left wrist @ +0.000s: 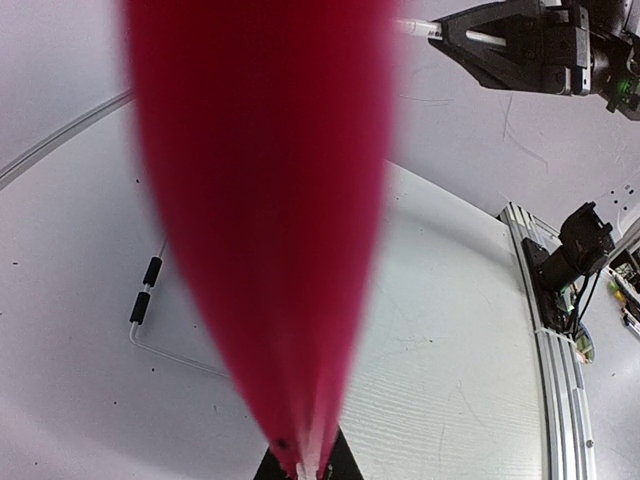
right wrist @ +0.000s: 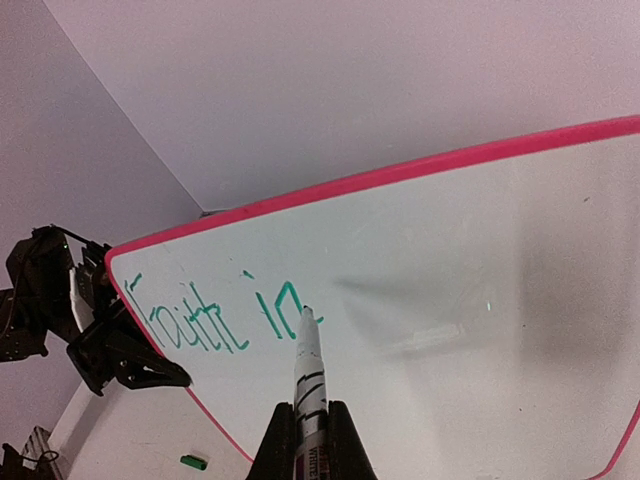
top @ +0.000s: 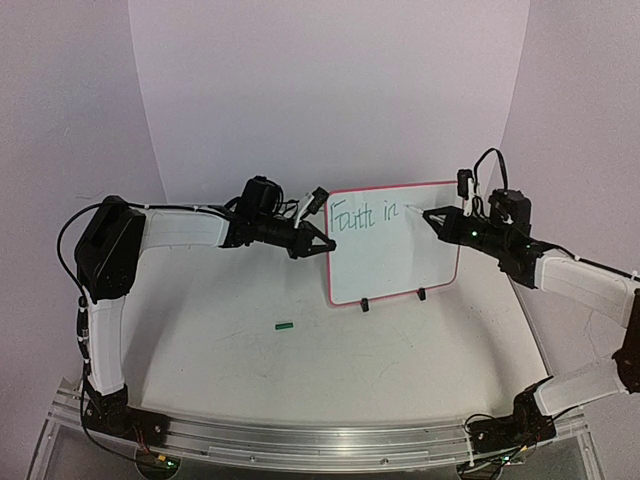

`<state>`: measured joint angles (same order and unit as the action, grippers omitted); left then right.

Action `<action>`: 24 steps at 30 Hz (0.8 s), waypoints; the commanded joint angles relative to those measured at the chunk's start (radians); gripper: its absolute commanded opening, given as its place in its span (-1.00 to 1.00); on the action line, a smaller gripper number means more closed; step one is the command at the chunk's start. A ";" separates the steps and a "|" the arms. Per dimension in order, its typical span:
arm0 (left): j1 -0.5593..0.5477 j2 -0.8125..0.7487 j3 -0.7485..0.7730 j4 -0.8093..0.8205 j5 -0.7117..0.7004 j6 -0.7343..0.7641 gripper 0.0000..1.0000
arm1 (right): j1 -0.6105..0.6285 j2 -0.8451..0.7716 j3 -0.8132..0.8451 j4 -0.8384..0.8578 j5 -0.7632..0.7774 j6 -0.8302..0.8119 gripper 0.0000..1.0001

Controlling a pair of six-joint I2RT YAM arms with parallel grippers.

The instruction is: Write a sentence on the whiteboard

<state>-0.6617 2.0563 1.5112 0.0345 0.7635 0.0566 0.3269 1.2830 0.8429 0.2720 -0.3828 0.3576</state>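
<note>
A small whiteboard (top: 392,262) with a red-pink rim stands upright on two black feet towards the back of a white table (top: 300,370), a little right of the middle, its face towards the near side. The sentence (top: 362,214) so far is thin green lettering along the top of the board, reading "Faith in".

The left gripper (top: 323,243) reaches in from the left, and its fingers appear clamped on the board's left rim. That rim fills the left wrist view as a red blur.

The right gripper (top: 432,216) comes in from the right with its fingers closed around a marker (right wrist: 308,372). The marker's tip sits just right of the last letter. Whether it touches the surface cannot be told.

A small green piece (top: 285,325), perhaps a cap, lies on the table well apart from the board.

The writing looks under way, with most of the board bare. To do the next word well, I judge that:
- the tip should lift clear and leave a gap before the next letter;
- pressure should be light and square to the board, because a hard push could tip it back on its feet;
- the left hold should stay firm;
- with about half of the top line still free, starting a second line below can wait.
</note>
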 commanded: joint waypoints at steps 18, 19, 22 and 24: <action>-0.047 0.029 -0.017 -0.228 -0.005 0.045 -1.00 | -0.025 0.056 0.056 0.046 0.034 -0.013 -1.00; -0.047 0.029 -0.017 -0.228 -0.006 0.046 -1.00 | -0.026 0.054 0.056 0.047 0.034 -0.013 -1.00; -0.047 0.031 -0.017 -0.228 -0.006 0.045 -1.00 | -0.027 0.050 0.059 0.049 0.035 -0.012 -1.00; -0.047 0.032 -0.017 -0.227 -0.006 0.045 -1.00 | -0.029 0.050 0.062 0.051 0.035 -0.014 -1.00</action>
<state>-0.6639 2.0563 1.5112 0.0346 0.7631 0.0661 0.3049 1.3392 0.8599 0.2824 -0.3600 0.3555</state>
